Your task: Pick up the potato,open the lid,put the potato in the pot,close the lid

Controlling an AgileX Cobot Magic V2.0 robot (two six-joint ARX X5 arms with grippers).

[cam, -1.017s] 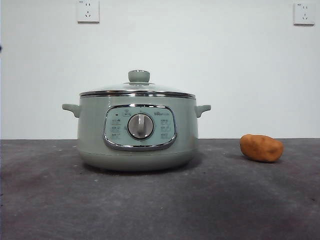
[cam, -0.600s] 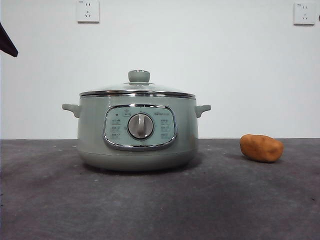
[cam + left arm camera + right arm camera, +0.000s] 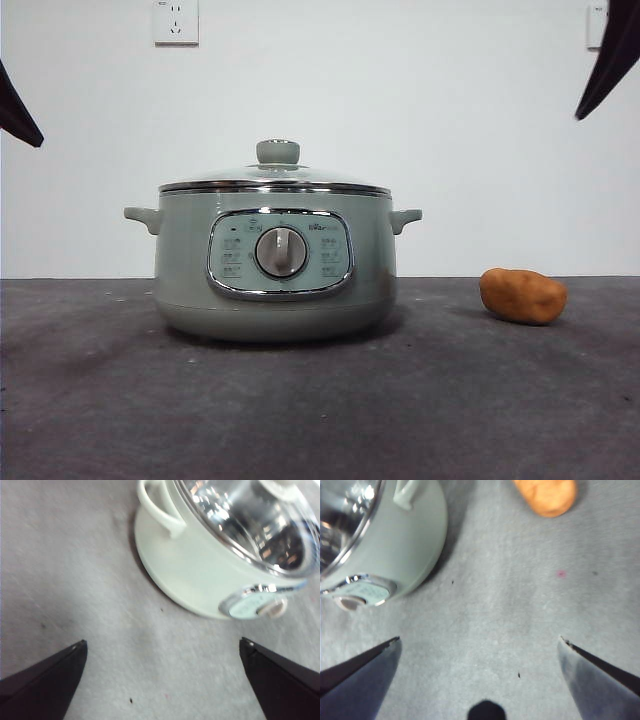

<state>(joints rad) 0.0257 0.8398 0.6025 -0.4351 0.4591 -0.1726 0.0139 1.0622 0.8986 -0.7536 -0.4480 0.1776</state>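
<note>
Potato on the tabletop, both claws raised and spread

The potato (image 3: pixel 523 296) was seen resting on the tabletop (image 3: pixel 320 400) beside the pot (image 3: pixel 275 262), lid (image 3: pixel 277 172) seated. The right claw (image 3: pixel 479 641) was held above, well apart; the left claw (image 3: pixel 161 644) likewise, jaws parted.

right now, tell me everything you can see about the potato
The potato is a smooth oval with orange-brown, faintly mottled skin, much smaller than the pot. It lies on its side on the grey table, off to one side of the pot and clear of it, with bare table between them. Nothing touches it but the table. In the right wrist view the right gripper hangs open above the table, short of the potato and holding nothing. The potato looks whole and unmarked.
</note>
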